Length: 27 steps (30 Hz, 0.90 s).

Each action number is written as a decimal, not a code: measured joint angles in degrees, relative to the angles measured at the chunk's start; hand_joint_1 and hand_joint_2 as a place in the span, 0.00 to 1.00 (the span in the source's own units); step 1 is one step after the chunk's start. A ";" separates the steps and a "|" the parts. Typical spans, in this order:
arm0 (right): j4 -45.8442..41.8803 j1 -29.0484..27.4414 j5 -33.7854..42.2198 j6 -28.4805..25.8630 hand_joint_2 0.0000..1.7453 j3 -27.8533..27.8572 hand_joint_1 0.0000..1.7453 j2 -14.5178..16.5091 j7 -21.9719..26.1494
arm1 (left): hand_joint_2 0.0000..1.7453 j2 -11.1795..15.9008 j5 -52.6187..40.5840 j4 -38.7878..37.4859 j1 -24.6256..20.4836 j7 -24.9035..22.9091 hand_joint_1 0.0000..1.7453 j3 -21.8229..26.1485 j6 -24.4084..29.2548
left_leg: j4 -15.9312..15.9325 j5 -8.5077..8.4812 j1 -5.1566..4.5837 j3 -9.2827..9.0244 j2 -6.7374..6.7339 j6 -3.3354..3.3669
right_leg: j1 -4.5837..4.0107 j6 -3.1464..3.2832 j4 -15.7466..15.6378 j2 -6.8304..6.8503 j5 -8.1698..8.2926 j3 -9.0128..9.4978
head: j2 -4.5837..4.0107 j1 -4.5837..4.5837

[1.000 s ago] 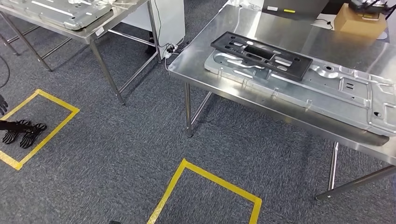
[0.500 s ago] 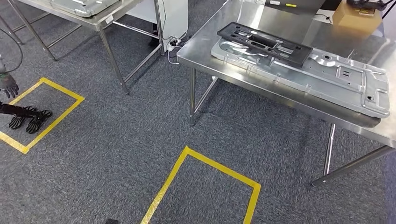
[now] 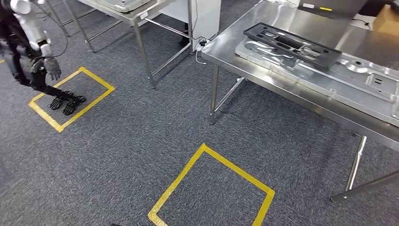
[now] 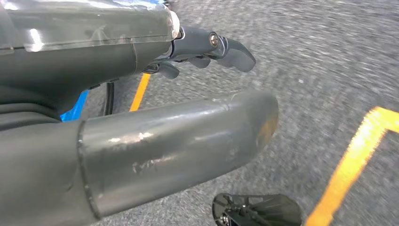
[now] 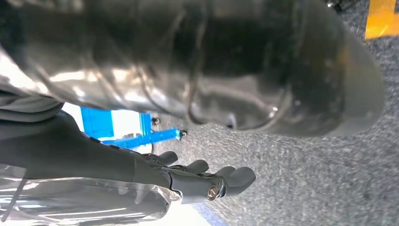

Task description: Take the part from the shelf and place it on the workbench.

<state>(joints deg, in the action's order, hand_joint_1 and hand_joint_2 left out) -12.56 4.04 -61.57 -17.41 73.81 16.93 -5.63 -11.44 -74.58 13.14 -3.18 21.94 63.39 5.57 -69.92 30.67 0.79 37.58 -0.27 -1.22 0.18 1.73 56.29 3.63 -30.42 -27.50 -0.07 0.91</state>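
Black part (image 3: pixel 291 44) lies on workbench (image 3: pixel 263 70).

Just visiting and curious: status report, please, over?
Left hand and right hand both empty, fingers apart, over grey carpet. Black flat frame lies on silver metal panel on steel workbench. Another humanoid robot stands far left, clear of bench.

Black flat part (image 3: pixel 291 45) with cutouts lay on a silver metal plate (image 3: pixel 329 70), atop the steel workbench (image 3: pixel 263 28), near its back left corner.
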 joint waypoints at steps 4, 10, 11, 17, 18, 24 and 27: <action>0.33 0.18 -0.20 1.11 0.00 -0.01 0.00 0.01 -0.74 | 0.00 0.01 0.00 0.00 -0.11 0.02 0.00 0.02 0.56 | 11.67 -2.00 -0.71 -7.39 -3.11 1.50 | -0.44 -0.81 0.96 2.01 -0.36 -0.33 | 0.00 0.03; 0.53 0.65 -0.51 2.36 0.00 -0.02 0.00 0.05 -2.66 | 0.00 -0.10 0.10 0.00 -0.06 0.02 0.00 0.13 1.46 | 12.91 -3.05 -0.18 -6.62 -0.51 3.51 | -0.08 -2.55 8.27 -2.09 -5.30 -3.58 | 0.00 0.09; 0.55 0.61 -0.52 2.50 0.00 -0.02 0.00 0.05 -2.76 | 0.00 -0.10 0.13 0.00 -0.10 0.02 0.00 0.22 1.57 | 12.88 -3.20 -0.19 -6.39 0.02 3.67 | 0.07 -2.65 12.23 -2.89 -7.18 -5.51 | 0.00 0.09; 0.62 0.46 -0.54 2.77 0.00 -0.03 0.00 0.05 -2.98 | 0.00 -0.19 0.17 0.00 -0.06 0.02 0.00 0.92 1.69 | 12.42 -3.43 -0.25 -6.16 4.14 3.35 | 0.33 -2.13 5.75 -6.10 -0.50 -3.33 | 0.00 0.08; 0.63 0.46 -0.55 2.80 0.00 -0.04 0.00 0.05 -2.99 | 0.00 -0.23 0.18 0.00 -0.13 0.03 0.00 0.95 1.70 | 12.29 -3.51 -0.24 -5.94 4.77 3.04 | 0.34 -1.95 3.13 -7.22 0.43 -2.32 | 0.00 0.07; 0.80 0.73 -0.81 3.42 0.00 -0.09 0.00 0.20 -2.64 | 0.00 -0.27 0.33 0.00 0.04 -0.05 0.00 1.04 2.25 | 9.31 -1.99 -0.20 -3.52 4.19 1.09 | 0.54 -0.52 0.63 -5.16 1.19 -1.67 | 0.00 -0.03; 0.83 0.53 -0.91 3.96 0.00 -0.09 0.00 0.20 -2.31 | 0.00 -0.34 0.24 0.00 -0.09 -0.37 0.00 1.05 2.45 | -1.32 3.36 -0.04 1.29 0.99 0.65 | 0.19 -0.03 0.63 -2.60 1.23 -1.97 | 0.00 -0.14</action>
<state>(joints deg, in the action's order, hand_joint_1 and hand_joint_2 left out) -11.73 4.56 -62.48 -13.45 73.72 17.13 -7.95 -11.79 -74.34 13.14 -3.26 21.57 64.43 8.02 -71.25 34.03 0.75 38.87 0.72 -0.57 0.36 1.71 56.92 1.03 -29.19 -29.47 -0.07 0.77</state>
